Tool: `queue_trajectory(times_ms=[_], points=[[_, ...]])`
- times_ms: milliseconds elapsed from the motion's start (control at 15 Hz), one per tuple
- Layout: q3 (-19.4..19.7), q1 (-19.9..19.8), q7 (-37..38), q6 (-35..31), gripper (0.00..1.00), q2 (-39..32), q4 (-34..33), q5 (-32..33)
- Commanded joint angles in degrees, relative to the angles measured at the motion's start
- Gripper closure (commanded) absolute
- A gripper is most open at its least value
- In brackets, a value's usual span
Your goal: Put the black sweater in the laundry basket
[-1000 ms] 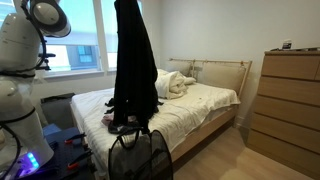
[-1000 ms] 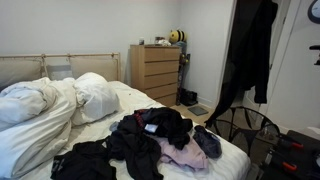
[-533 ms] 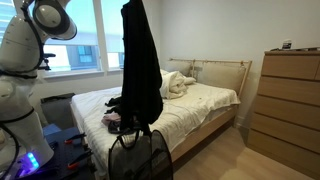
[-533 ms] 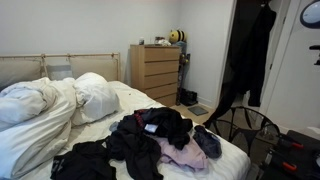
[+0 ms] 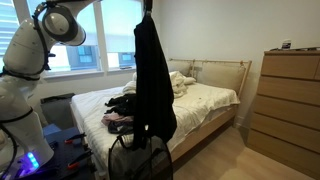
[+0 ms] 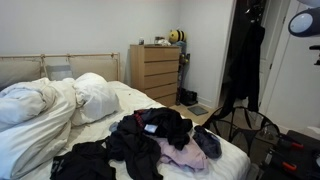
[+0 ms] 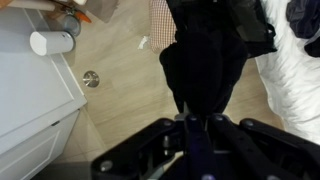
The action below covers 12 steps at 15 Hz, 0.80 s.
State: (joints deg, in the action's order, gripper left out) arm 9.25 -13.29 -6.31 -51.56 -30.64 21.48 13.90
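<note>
One black sweater (image 5: pixel 153 80) hangs high from the gripper (image 7: pixel 196 122), pinched tight on its top, just above the laundry basket (image 5: pixel 140 162); released off-centre, its hem could drape over the rim.

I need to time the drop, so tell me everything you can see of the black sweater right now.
The black sweater hangs as one long, limp drape of soft dark fabric, pinched at its top by the shut tool. Its lower end reaches the rim of the laundry basket beside the bed; contact there is unclear.
</note>
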Motion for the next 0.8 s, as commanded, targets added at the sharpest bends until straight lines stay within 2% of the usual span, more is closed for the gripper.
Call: queue_trajectory(times_ms=[0,733], points=[[-1.08,-0.74,-0.76,-1.05,0.98,-1.84,-1.51,-2.89],[-0.34,0.84,-2.1,-2.18,0.98,-4.21,-0.98,-0.89]])
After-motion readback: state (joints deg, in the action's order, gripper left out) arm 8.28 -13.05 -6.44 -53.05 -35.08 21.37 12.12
